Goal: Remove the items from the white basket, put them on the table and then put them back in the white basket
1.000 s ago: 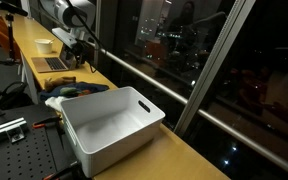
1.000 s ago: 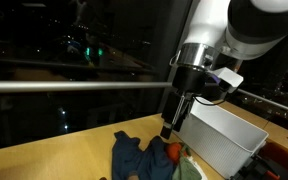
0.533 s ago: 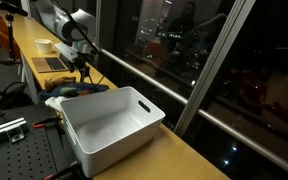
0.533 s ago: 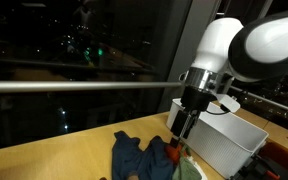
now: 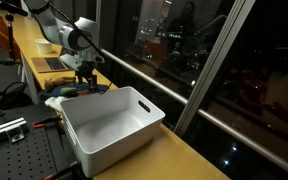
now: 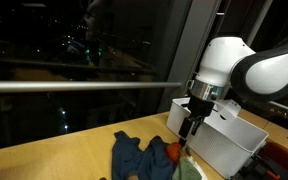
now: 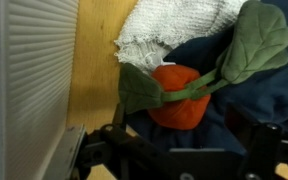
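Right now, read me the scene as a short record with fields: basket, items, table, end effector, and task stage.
basket: white basket, nothing visible inside
items: piled on the table, next to the basket
pile: dark blue cloth, white cloth, orange plush with green leaves
end effector: end effector open, holding nothing, just above the plush
task stage: items are out of the basket, none put back yet
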`<act>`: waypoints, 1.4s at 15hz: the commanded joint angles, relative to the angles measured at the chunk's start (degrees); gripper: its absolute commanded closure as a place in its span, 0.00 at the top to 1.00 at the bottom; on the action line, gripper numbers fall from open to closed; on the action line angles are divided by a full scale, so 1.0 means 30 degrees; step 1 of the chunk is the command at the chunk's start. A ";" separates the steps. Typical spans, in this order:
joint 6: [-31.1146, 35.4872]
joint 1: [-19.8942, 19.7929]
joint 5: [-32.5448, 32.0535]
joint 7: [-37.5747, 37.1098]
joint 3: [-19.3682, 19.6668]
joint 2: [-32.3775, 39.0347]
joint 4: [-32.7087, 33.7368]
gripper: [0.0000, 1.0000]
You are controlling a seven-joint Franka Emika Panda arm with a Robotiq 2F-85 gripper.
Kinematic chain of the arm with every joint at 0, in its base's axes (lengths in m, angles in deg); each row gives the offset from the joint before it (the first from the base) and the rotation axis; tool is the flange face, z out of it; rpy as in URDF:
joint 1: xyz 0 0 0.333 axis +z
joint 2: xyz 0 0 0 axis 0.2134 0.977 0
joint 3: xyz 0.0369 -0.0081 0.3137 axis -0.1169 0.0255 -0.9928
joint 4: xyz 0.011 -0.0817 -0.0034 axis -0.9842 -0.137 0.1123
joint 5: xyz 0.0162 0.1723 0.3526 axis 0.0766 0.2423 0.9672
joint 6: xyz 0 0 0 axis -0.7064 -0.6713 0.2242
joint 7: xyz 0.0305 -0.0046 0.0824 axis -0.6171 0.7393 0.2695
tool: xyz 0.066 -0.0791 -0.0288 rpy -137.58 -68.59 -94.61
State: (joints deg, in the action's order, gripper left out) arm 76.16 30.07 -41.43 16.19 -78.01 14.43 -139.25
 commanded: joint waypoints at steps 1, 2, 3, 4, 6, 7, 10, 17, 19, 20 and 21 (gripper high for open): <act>-0.0092 0.0753 -0.0901 -0.1430 0.0172 0.0616 0.1088 1.00; -0.0174 0.0816 -0.0832 -0.1564 0.0124 0.0800 0.1376 1.00; -0.0246 0.0871 -0.0746 -0.1615 0.0105 0.0953 0.1594 1.00; -0.0290 0.0963 -0.0784 -0.1731 0.0169 0.1126 0.1812 1.00; -0.0446 0.1043 -0.0978 -0.1894 0.0421 0.1544 0.2069 1.00; -0.0447 0.1026 -0.1104 -0.1949 0.0578 0.1784 0.2118 1.00; -0.0515 0.0974 -0.1131 -0.1944 0.0907 0.2494 0.2375 1.00; -0.1491 0.0849 -0.0534 -0.1358 0.0820 0.3926 0.4092 1.00; -0.1966 0.0676 -0.0376 -0.1238 0.0791 0.4158 0.4473 1.00; -0.2165 0.0627 -0.0353 -0.1212 0.0797 0.4228 0.4590 1.00; -0.2344 0.0580 -0.0343 -0.1186 0.0797 0.4302 0.4671 1.00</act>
State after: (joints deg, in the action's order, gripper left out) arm 71.70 32.22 -43.14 11.82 -75.58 26.08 -127.59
